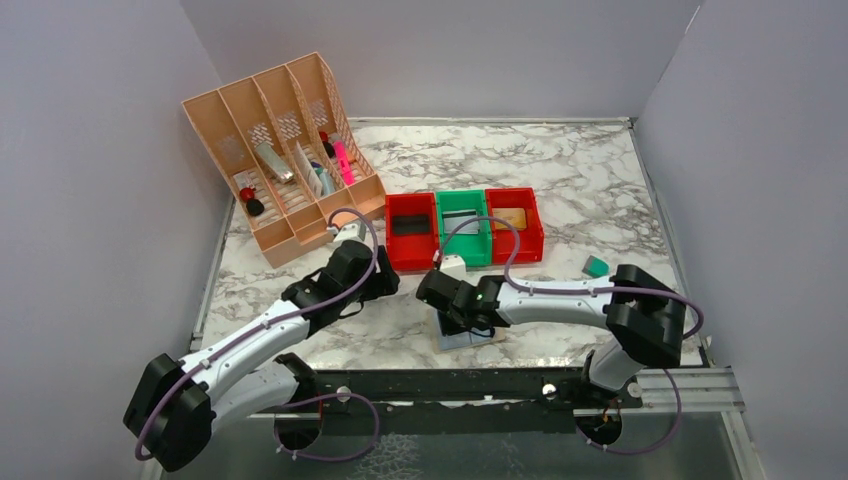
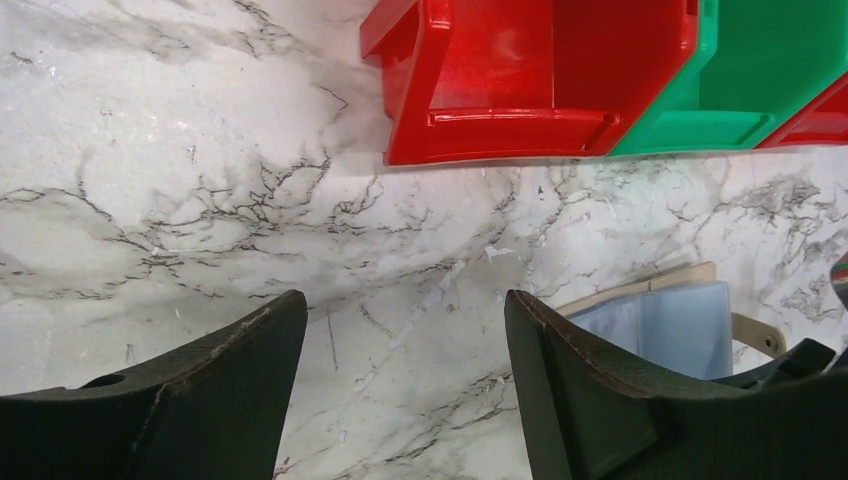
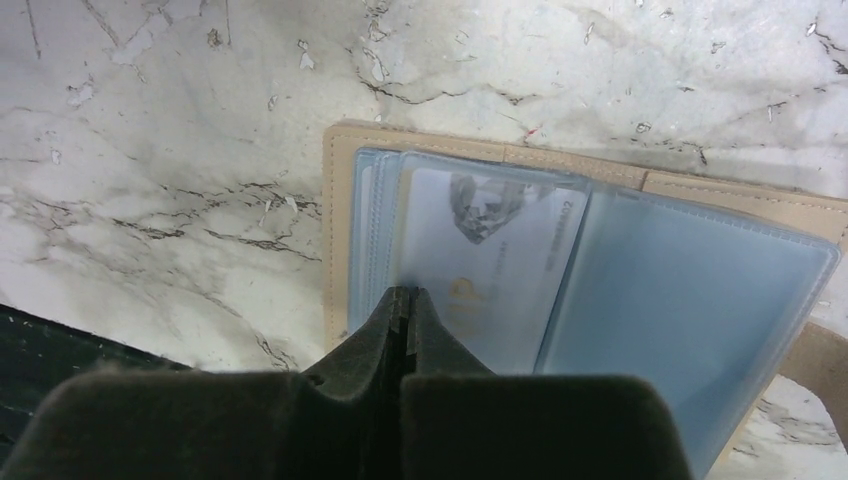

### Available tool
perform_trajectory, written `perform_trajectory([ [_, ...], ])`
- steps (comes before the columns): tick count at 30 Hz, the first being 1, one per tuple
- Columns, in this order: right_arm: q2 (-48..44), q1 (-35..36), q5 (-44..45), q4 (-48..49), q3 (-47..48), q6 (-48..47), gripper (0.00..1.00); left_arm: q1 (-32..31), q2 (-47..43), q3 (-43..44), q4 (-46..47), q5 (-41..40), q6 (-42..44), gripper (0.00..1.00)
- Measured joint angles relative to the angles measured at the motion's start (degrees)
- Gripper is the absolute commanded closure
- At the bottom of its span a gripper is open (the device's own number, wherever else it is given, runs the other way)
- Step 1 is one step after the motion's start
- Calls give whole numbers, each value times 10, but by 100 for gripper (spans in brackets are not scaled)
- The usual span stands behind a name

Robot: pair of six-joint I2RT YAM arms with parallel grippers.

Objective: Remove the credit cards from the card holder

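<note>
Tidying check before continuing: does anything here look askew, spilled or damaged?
Nothing spilled or broken. The peach desk organizer sits skewed to the edges of the table, and a small teal block lies alone near the right edge.

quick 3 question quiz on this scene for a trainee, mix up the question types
1. True or false: the card holder lies opened out on the table.
2. The left gripper hangs open over bare marble. The right gripper is: A) wide open, B) fingers pressed together over a card in the holder, C) out of every view.
3. Fill in: the middle bin in the row of three is coloured ____.

Key: 1 true; 2 B; 3 green.
</note>
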Motion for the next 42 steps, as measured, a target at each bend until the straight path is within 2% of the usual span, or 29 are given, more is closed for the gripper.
perform_trajectory([
  [8, -52, 0, -2, 7, -30, -8, 99, 0, 19, 0, 4, 14, 9, 24],
  [9, -62, 0, -2, 7, -32, -8, 96, 0, 19, 0, 5, 16, 11, 24],
  [12, -82, -1, -1, 6, -33, -4, 64, 0, 21, 0, 8, 23, 14, 24],
  [15, -85, -2, 2, 3, -33, -2, 49, 0, 21, 0, 9, 25, 13, 24],
  [18, -68, -2, -3, -10, -20, 1, 44, 1, 17, 0, 9, 27, 13, 24],
  [23, -25, -2, -5, -23, 4, 7, 42, 1, 5, 0, 11, 27, 12, 24],
  [26, 9, -2, -3, -45, 18, 8, 44, 2, -3, 0, 12, 28, 9, 23],
  [29, 35, -2, 5, -69, 42, 11, 55, 2, -17, -4, 13, 30, 5, 23],
  [35, 27, -1, 6, -55, 35, 11, 71, 2, -25, -8, 13, 35, -1, 23],
  [38, 7, -1, 1, -29, 11, 9, 88, 2, -25, -8, 13, 37, -1, 23],
  [42, -18, -3, -4, -8, -16, 8, 99, 2, -25, -8, 13, 49, -3, 23],
])
